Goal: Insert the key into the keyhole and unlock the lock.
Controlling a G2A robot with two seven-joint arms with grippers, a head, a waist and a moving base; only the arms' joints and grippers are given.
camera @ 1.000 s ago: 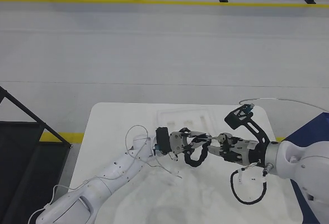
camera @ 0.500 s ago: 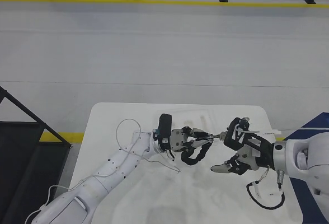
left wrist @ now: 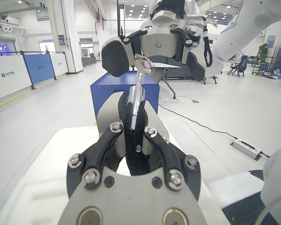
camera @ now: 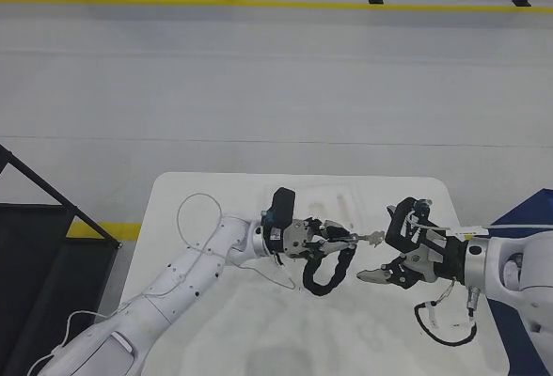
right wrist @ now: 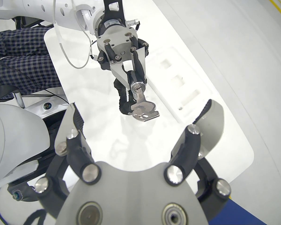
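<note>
Left pincer (camera: 344, 243) is closed on the chrome cylinder lock (left wrist: 134, 105), its two fingers pressing the barrel from either side and holding it in the air above the white rounded table (camera: 201, 211). The lock's keyhole end sticks out past the fingertips and faces the other arm. From the lock's other end a thick black sheathed cable (camera: 322, 278) hangs in a loop under this pincer.

A silver metal key with a flat, textured bow (right wrist: 144, 110) sits with its blade in the keyhole. The bow stands out beyond the left pincer's tips, pointing toward the right pincer (right wrist: 141, 114).

That right pincer is spread wide and holds nothing. It sits straight across from the left one, palm toward the key. The bow lies just ahead of the gap between its two fingers, apart from both pads.

Beyond the two pincers, farther from the robot, a white foam tray with rectangular recesses (right wrist: 189, 87) lies flat on the table.

No writing on the key or the lock can be made out.
</note>
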